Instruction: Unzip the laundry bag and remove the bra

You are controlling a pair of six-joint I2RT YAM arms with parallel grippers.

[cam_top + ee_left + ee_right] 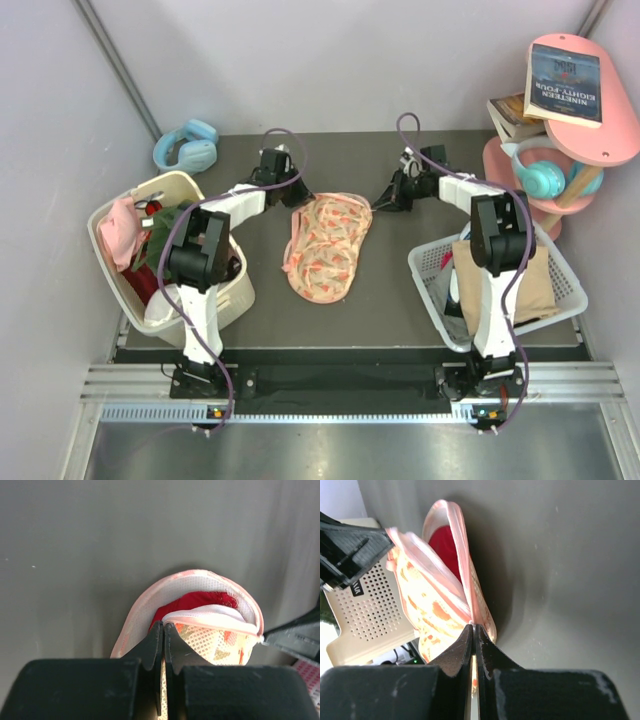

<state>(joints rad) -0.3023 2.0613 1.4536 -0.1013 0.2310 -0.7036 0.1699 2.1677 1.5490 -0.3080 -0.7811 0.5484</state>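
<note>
laundry bag (325, 245) rim is clamped by left pincer (164, 630) and right pincer (472, 629); probably best pulled apart slowly so bra (185, 602) gets exposed.

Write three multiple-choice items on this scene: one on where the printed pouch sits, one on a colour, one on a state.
1. Where does the cream-peach, orange-printed two-lobed laundry bag lie?
A. in a basket
B. on the dark table
C. on a shelf

2. What colour is the soft fabric bra showing inside it?
A. deep red
B. green
C. blue

3. How is the bag's mouth?
A. zipped fully shut
B. covered by a book
C. parted, with the left gripper and right gripper each shut on its edge

Key: 1 B, the top view shows it flat on the table. 2 A, both wrist views show red inside. 3 C, the pink rim gapes and both finger pairs are closed on it.
</note>
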